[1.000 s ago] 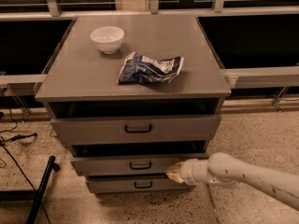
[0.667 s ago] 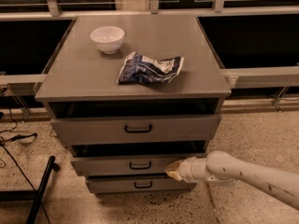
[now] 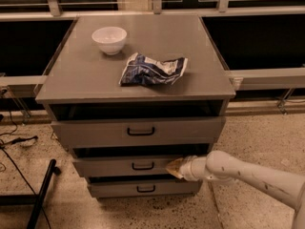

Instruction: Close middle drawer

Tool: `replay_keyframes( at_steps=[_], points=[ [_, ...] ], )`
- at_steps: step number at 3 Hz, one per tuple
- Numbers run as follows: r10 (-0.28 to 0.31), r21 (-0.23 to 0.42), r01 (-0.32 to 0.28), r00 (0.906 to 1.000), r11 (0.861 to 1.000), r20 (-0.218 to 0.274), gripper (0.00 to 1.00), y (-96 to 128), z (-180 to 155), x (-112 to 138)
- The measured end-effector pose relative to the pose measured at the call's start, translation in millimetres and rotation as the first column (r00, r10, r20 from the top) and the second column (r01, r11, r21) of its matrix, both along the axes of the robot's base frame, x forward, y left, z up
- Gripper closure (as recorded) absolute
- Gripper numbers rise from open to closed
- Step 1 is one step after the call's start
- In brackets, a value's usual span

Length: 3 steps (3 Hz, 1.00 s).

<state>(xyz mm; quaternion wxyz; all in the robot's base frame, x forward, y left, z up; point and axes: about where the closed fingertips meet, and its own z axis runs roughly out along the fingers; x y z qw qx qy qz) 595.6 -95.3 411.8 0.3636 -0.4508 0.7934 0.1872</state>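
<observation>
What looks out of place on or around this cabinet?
The middle drawer sits slightly pulled out, dark gap above its front, with the gripper at its right end. A crumpled blue bag lies on the cabinet top.

Middle drawer (image 3: 107,167): grey, low flat front, small black bar handle at centre, level and partly open (dark gap shows above the front). Gripper (image 3: 174,168) is against its front, right of the handle.
</observation>
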Motion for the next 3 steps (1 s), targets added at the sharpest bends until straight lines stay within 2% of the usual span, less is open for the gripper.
replay_keyframes(
  at_steps=[1,2,3],
  points=[
    [0.000,0.000,0.000,1.0000,1.000,0.000,1.00,0,0,0],
    [0.024,0.009,-0.024,0.9991,1.000,-0.034,1.00,1,9,-21],
    [0.052,0.031,-0.049,0.9938,0.998,-0.099,1.00,-2,18,-47]
  ],
)
